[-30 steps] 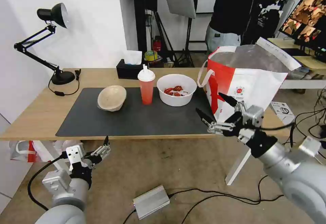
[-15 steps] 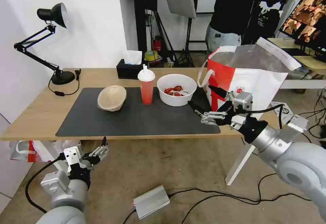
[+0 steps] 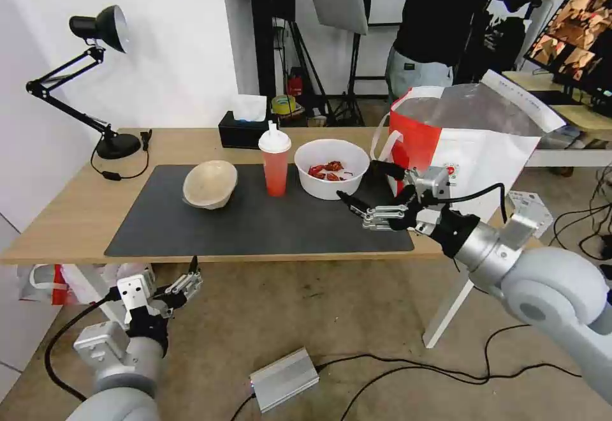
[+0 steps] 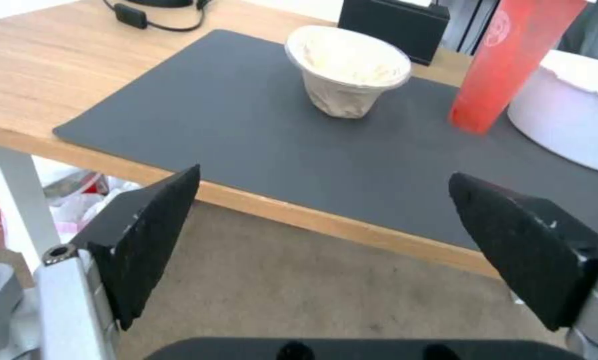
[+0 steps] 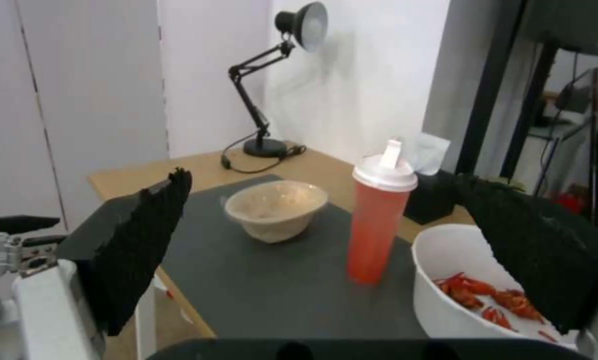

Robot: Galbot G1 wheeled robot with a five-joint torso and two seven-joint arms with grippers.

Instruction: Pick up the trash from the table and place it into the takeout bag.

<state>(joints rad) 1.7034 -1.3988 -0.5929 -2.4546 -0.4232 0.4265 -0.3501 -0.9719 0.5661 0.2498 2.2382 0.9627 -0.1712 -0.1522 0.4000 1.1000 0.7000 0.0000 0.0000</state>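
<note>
Wooden table (image 3: 76, 207) bears dark grey mat (image 3: 255, 226).

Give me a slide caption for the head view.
Open right gripper reaches over the mat toward the white bowl; cup, pulp bowl and bag wait.

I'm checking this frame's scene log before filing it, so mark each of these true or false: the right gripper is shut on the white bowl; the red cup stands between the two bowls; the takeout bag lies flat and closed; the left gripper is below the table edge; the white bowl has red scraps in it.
1. The right gripper is shut on the white bowl. False: its fingers are open, just beside the bowl, holding nothing.
2. The red cup stands between the pulp bowl and the white bowl. True.
3. The takeout bag lies flat and closed. False: it stands upright, mouth open.
4. The left gripper is open, below the table edge. True.
5. The white bowl holds red scraps. True.
</note>
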